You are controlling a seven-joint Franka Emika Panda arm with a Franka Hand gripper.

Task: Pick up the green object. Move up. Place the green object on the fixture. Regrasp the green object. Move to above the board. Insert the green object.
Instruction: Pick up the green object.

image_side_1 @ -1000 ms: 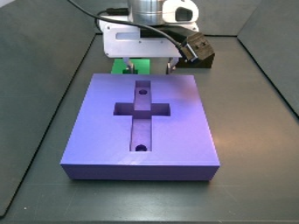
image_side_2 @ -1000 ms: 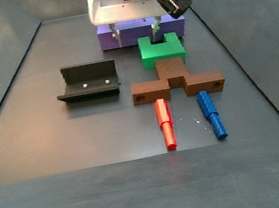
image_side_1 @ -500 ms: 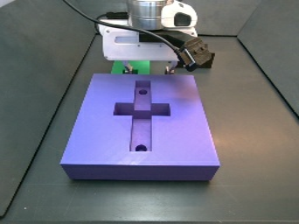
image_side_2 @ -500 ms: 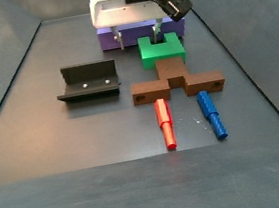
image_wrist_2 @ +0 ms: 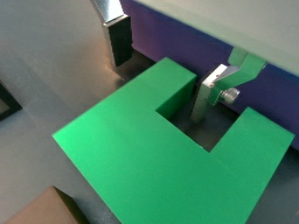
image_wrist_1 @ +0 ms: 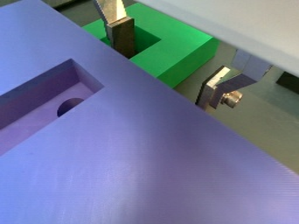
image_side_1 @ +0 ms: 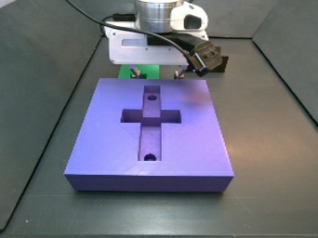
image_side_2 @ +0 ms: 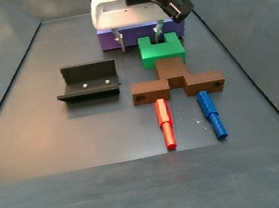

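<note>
Wrist views: hand [image_wrist_2: 163,66] low over the green object [image_wrist_2: 140,149]; its two fingers [image_wrist_2: 212,94] stand apart, one in the block's notch, the other just off its edge; nothing clamped. The board [image_wrist_1: 128,149] lies right beside the block.
Side view over the board: board [image_side_1: 152,130] fills the middle; green object [image_side_1: 137,71] peeks out at 12 o'clock, under the hand [image_side_1: 155,61].
Side view from the far end: green object [image_side_2: 161,49] on the floor between board [image_side_2: 138,35] and a brown T-shaped piece [image_side_2: 175,81]; fixture [image_side_2: 90,82] at 9 o'clock of that piece.
</note>
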